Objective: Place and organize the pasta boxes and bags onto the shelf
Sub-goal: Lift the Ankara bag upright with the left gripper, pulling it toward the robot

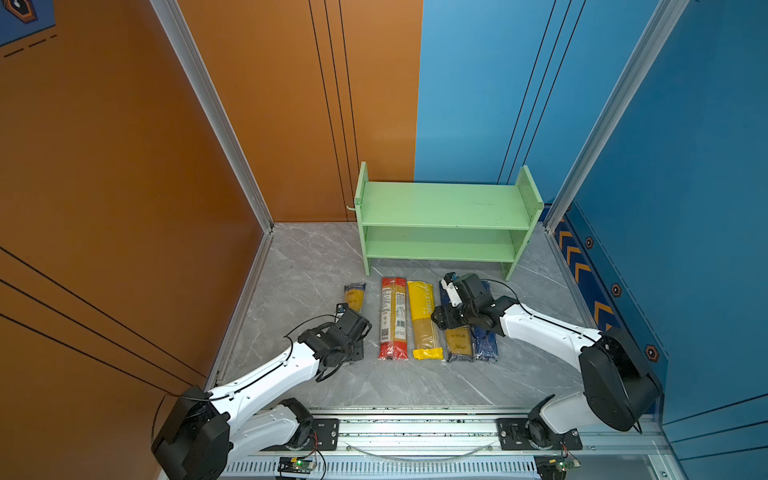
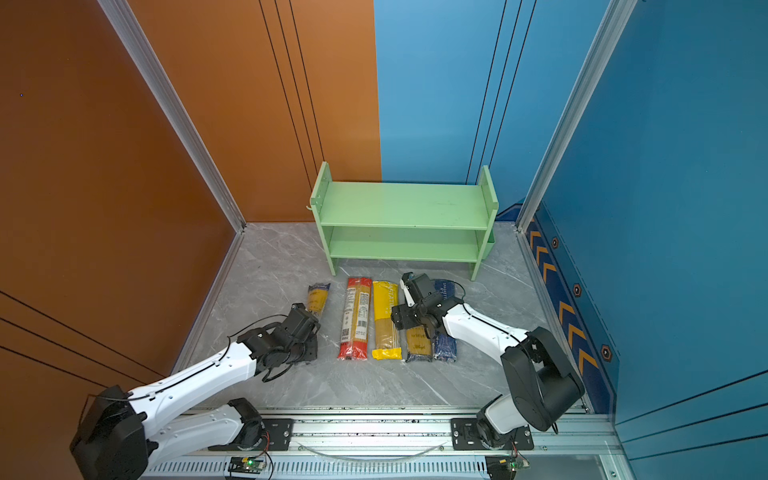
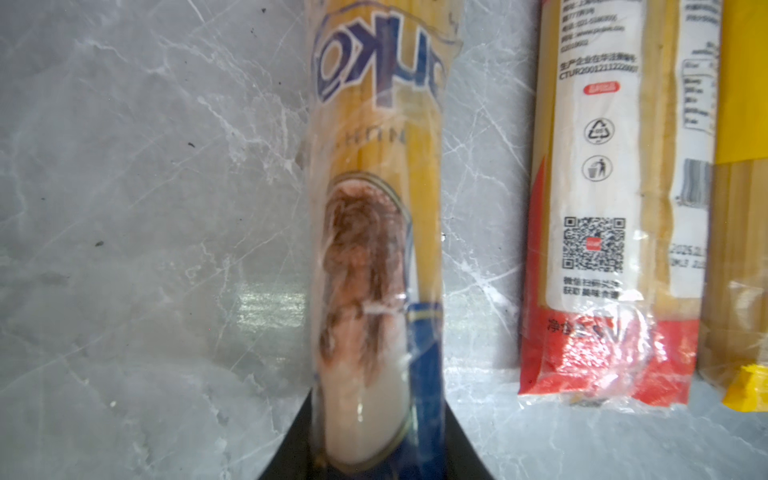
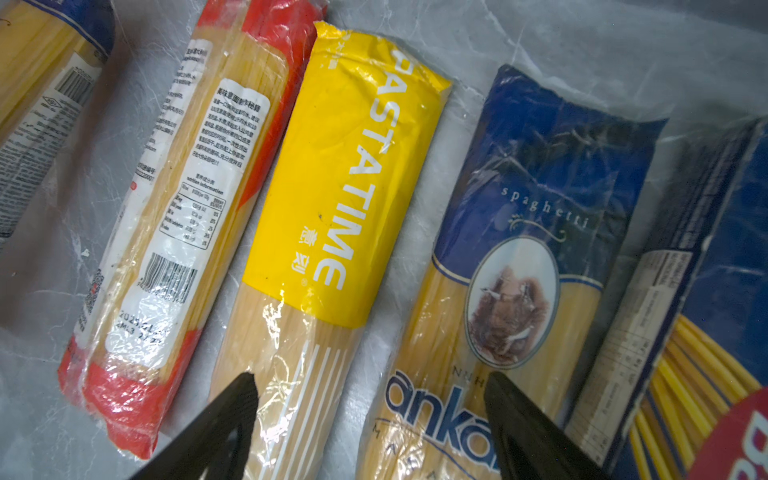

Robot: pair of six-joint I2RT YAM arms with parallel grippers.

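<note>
Yellow bag (image 4: 357, 187): "PASTATIME". Right ankara bag (image 4: 532, 199), at its 3 o'clock from above: "spaghetti", "anka". Left ankara bag (image 3: 374, 166): only "nk" legible. Red-ended bag (image 3: 598, 187): "CTUR20012112…", QR code, recycling and bin signs, "nutrition information", barcode.

The grey marble tabletop (image 1: 316, 266) carries a light-green two-tier shelf (image 1: 444, 203) at the back. Before it lie five long spaghetti packs (image 1: 423, 320), a blue-and-yellow bag (image 1: 354, 296) leftmost.

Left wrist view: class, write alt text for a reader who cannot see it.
A blue-and-yellow ankara bag of spaghetti, gripped at one end by the black jaws of the left gripper, stretches away over a grey marbled table. Beside it lie a red-ended clear bag with a QR-code label and the edge of a yellow bag.
</note>
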